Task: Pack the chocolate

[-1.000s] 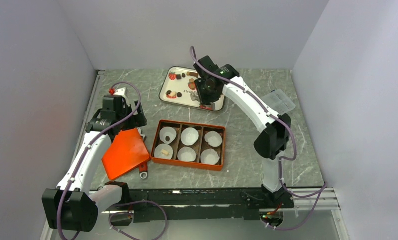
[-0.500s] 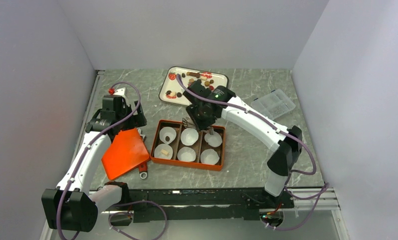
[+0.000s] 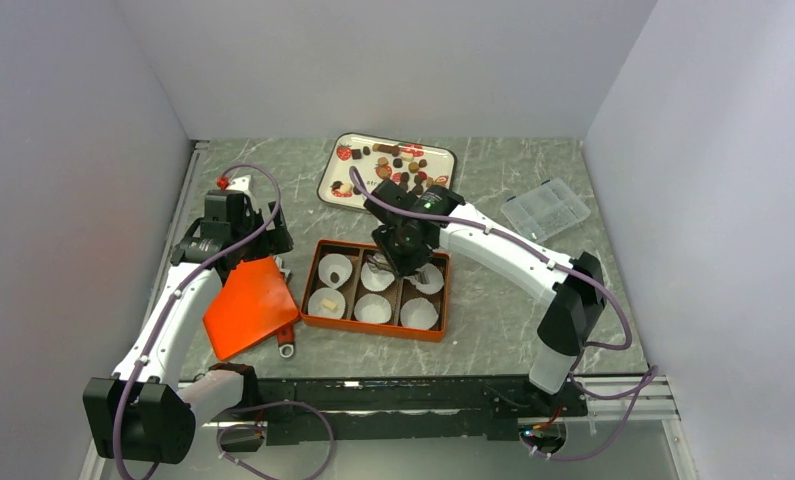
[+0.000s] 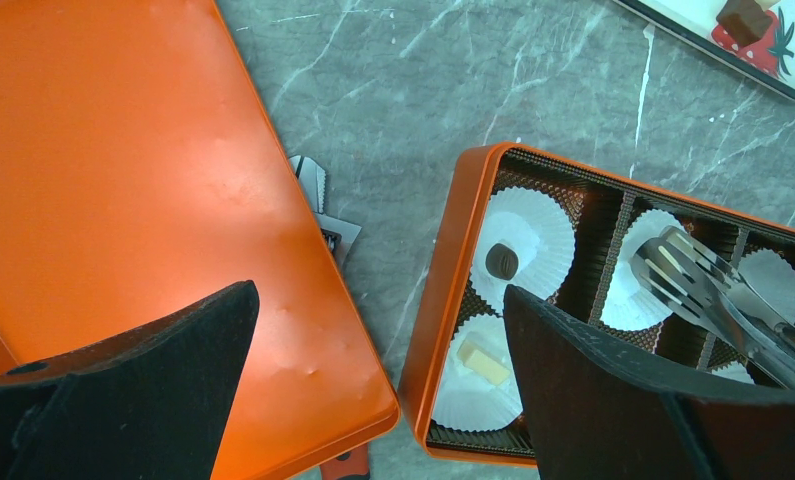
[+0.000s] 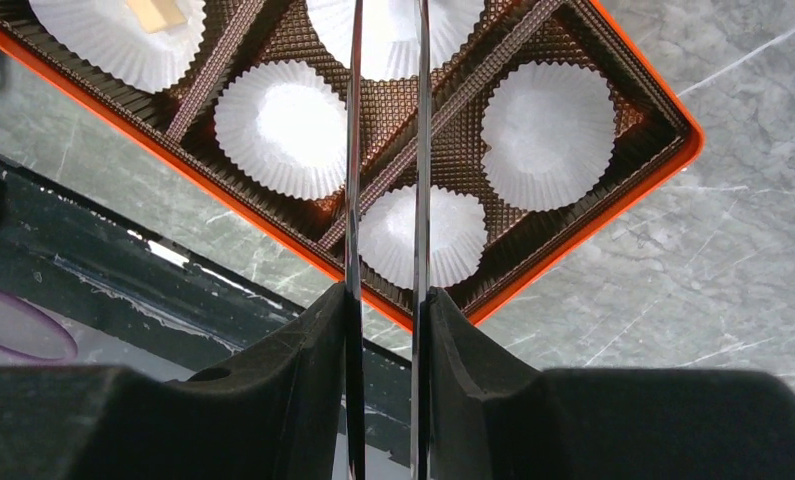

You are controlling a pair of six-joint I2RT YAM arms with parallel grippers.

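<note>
Several small chocolates [image 3: 398,162] lie on the white strawberry-print tray [image 3: 335,172] at the back. The orange box [image 3: 373,331] holds six white paper cups. One dark chocolate [image 4: 501,261] sits in the far-left cup and one tan chocolate [image 4: 483,361] in the near-left cup. My right gripper [image 3: 405,245] is shut on metal tongs [image 4: 703,290]; their tips hang over the far-middle cup. I cannot tell whether the tongs hold a candy. In the right wrist view the tongs' blades [image 5: 354,150] run up from my right gripper [image 5: 386,300]. My left gripper [image 4: 378,300] is open and empty above the orange lid [image 4: 123,200].
The orange lid [image 3: 248,305] lies left of the box, over a tool with an orange handle [image 3: 286,345]. A clear plastic case [image 3: 545,208] lies at the back right. White walls close in three sides.
My right arm has swung from the white tray toward me with the tongs, now low over the box's far-middle cup. The left arm has not moved.
</note>
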